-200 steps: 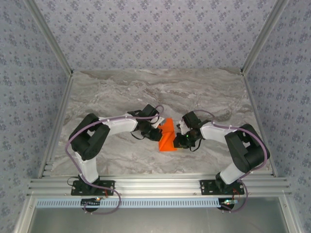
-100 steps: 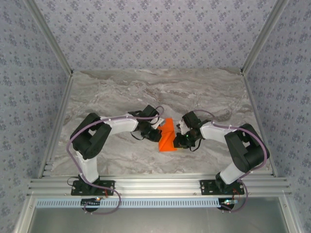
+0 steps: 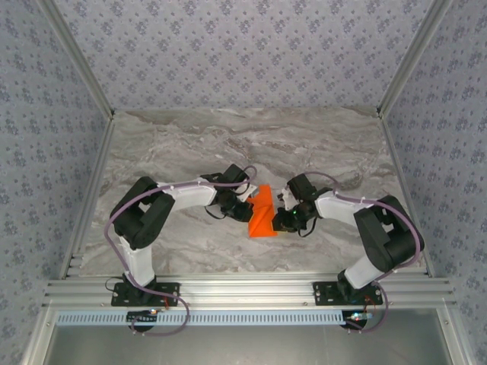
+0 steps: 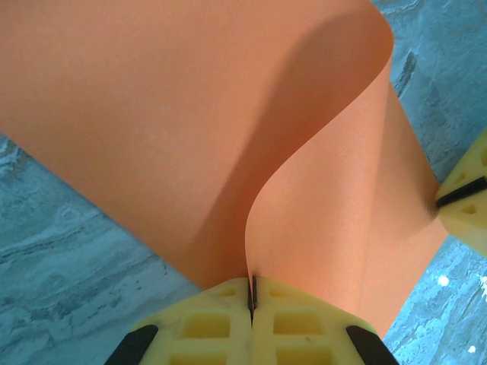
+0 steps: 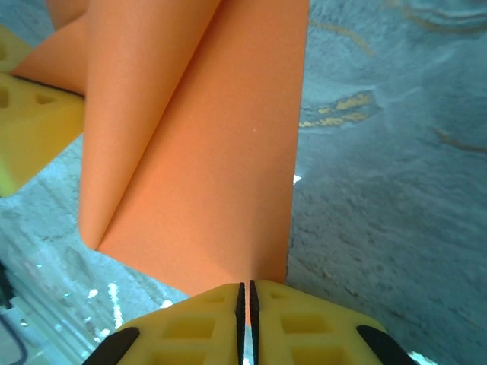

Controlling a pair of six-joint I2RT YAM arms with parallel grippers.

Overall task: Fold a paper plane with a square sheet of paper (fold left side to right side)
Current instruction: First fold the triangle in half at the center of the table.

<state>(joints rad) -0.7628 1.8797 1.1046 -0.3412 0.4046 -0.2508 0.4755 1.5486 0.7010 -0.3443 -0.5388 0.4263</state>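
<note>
the left claw [image 4: 251, 295] pinches one edge of the square sheet of paper [image 4: 190, 114], bowed up over the middle of the surface [image 3: 319, 144]. it looks light, floppy and quick to crease, best held by its edges; the right claw [image 5: 245, 293] is slightly open at its other side.

Grey marbled tabletop [image 3: 228, 144] within floral-papered walls [image 3: 243, 46], aluminium rails [image 3: 243, 293] along near edge

The left arm [image 3: 186, 194] and right arm [image 3: 344, 207] bow outward at the elbows and reach inward, wrists nearly meeting. The left gripper [image 4: 252, 295] has its yellow jaws pressed together on one edge of the square sheet of paper [image 4: 190, 114]; the right gripper [image 5: 245, 293] (just opposite, facing it) is slightly open at another edge.
</note>
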